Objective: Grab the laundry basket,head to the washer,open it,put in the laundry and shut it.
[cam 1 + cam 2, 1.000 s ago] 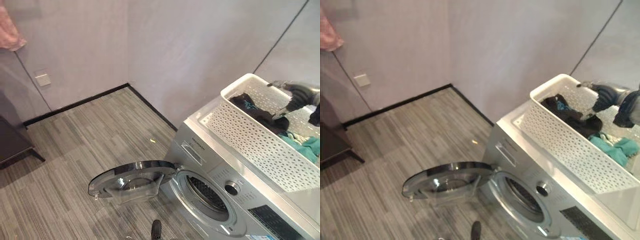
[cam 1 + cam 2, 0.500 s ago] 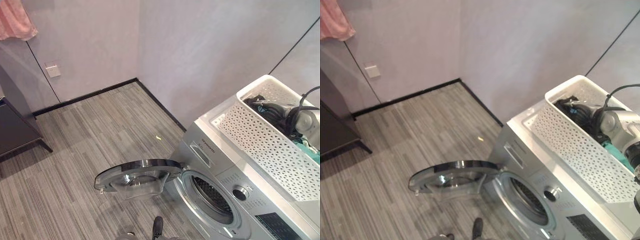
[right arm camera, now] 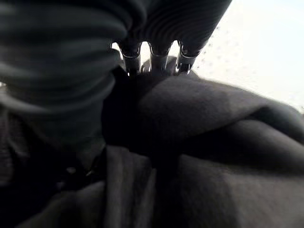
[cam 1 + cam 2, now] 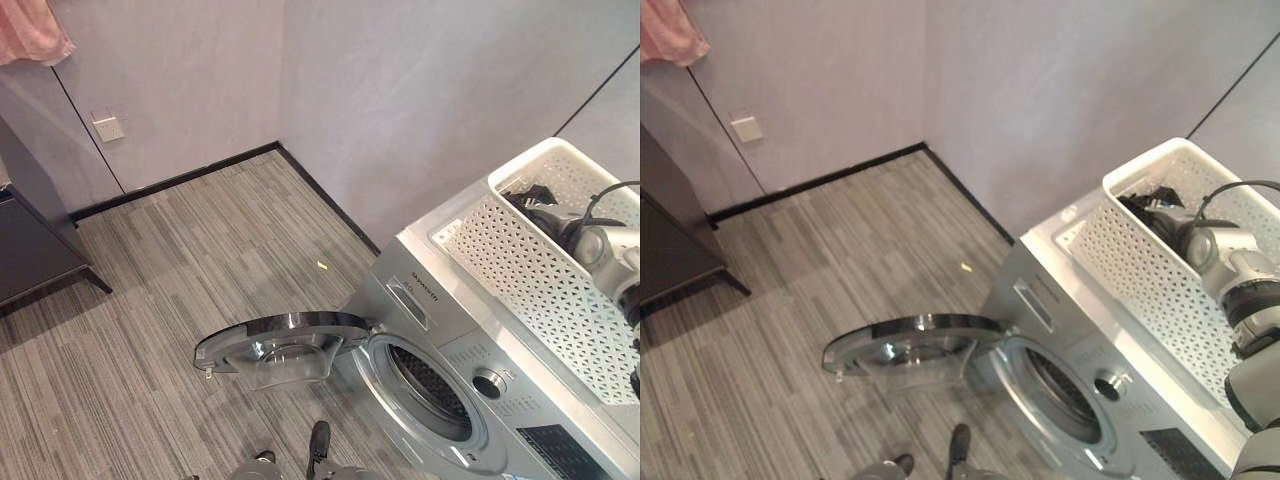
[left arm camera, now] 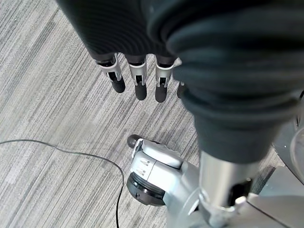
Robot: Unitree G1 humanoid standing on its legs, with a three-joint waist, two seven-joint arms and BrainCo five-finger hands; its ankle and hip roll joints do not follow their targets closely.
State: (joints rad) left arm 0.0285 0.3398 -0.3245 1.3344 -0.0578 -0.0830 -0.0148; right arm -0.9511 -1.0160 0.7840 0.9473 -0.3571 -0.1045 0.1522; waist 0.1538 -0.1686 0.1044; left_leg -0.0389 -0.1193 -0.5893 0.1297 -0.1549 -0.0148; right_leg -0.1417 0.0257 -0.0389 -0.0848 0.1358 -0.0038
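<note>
The washer [image 4: 450,380] stood with its door [image 4: 280,345] swung wide and the white basket [image 4: 1160,270] on top, the robot's right hand [image 3: 152,59] buried in dark laundry [image 3: 209,142], its fingers' state impossible to tell. The soft, light cloth looked best gathered by a thick bunched fold. The left hand [image 5: 137,71] hung over the floor [image 4: 180,260], fingers straight and slightly apart.

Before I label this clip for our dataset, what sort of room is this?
Likely a laundry corner of a home or test room: a front-loading washer with its door open, and a white laundry basket of clothes on top.
</note>
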